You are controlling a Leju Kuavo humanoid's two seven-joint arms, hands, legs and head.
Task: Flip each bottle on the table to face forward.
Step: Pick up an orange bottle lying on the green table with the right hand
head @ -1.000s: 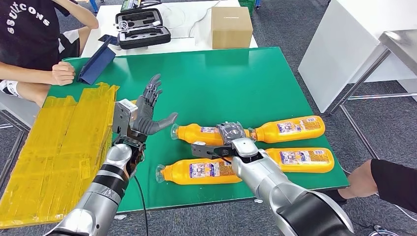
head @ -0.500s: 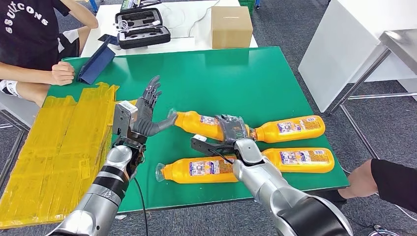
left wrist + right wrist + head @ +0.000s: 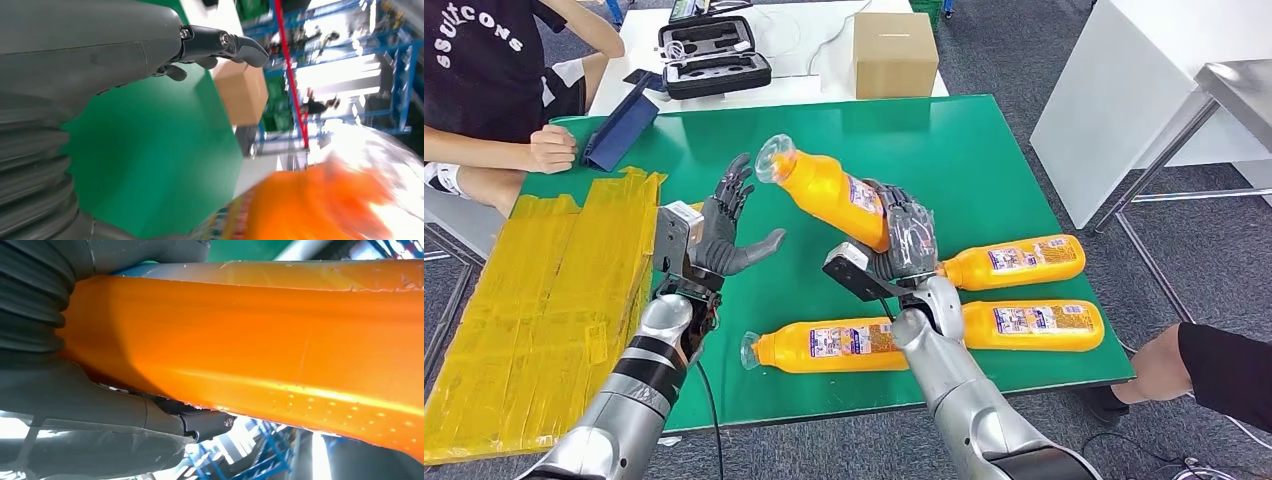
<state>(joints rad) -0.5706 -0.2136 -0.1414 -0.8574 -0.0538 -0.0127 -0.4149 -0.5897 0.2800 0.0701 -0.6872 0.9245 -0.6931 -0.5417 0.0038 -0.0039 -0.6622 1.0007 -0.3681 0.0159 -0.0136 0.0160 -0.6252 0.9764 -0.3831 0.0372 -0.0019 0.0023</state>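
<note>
Lifted orange bottle (image 3: 829, 193) off green table (image 3: 964, 170), right hand (image 3: 904, 243) gripping; left hand (image 3: 724, 225) empty, spread; flip begun.

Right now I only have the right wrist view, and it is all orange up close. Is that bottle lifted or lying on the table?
Observer: Lifted. The right hand holds the raised bottle tilted above the green table, neck end highest.
Reviewer: And the other hand?
Observer: The left hand is beside it, fingers spread, holding nothing.
Reviewer: How many lie flat?
Observer: Three: the front bottle, the far right bottle and the near right bottle.
</note>
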